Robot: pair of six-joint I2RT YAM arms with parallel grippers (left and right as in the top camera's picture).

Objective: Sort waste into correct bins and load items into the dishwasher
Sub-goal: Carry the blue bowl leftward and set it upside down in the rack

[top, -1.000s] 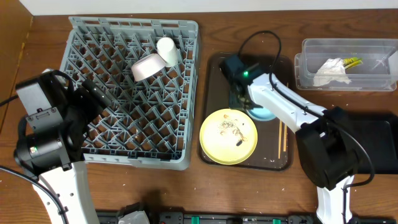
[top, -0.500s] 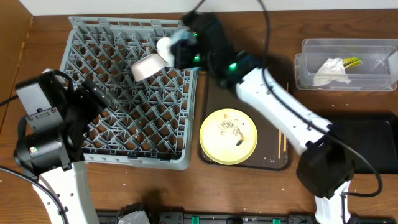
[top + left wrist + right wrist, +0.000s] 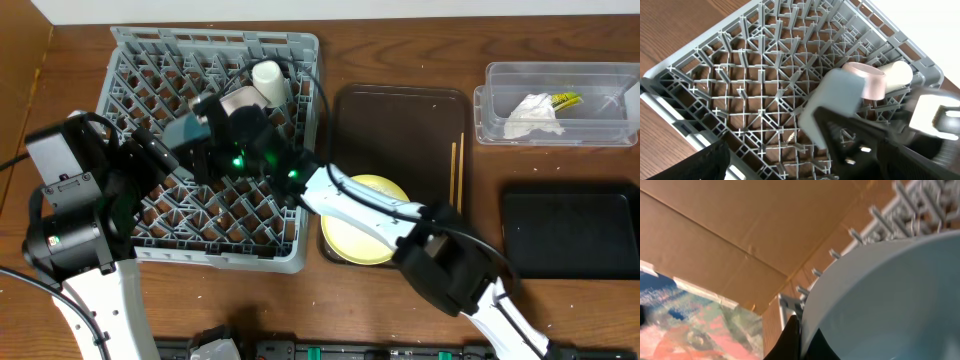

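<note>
Currently the right gripper point(image 3: 208, 130) is clamping the rim of the round light-blue bowl point(image 3: 187, 131), holding it tipped on its side over the left-centre part of the large square grey plastic dish rack point(image 3: 140, 70), whose lattice of pegs is filling the upper left of the overhead frame. In the right wrist view the bowl's pale inside is taking up the lower right, with one dark finger point(image 3: 792, 340) pressing at its rim. Just up and right of it in the rack, the pale pink-white bowl point(image 3: 238, 101) is lying on its side, touching the small cream cup point(image 3: 267, 78). The right arm is crossing over the round yellow plate point(image 3: 350, 245), which is sitting on the dark-brown rectangular serving tray point(image 3: 400, 120) near the thin wooden chopsticks point(image 3: 455, 180). At upper right the clear rectangular plastic tub point(image 3: 490, 105) is holding the crumpled white paper napkin point(image 3: 528, 115) and the small green-yellow snack wrapper point(image 3: 566, 98); the black shallow rectangular container point(image 3: 570, 230) is sitting below it. The left gripper point(image 3: 145, 158) is hovering over the rack's left part; whether its jaws are parted I cannot tell.
</note>
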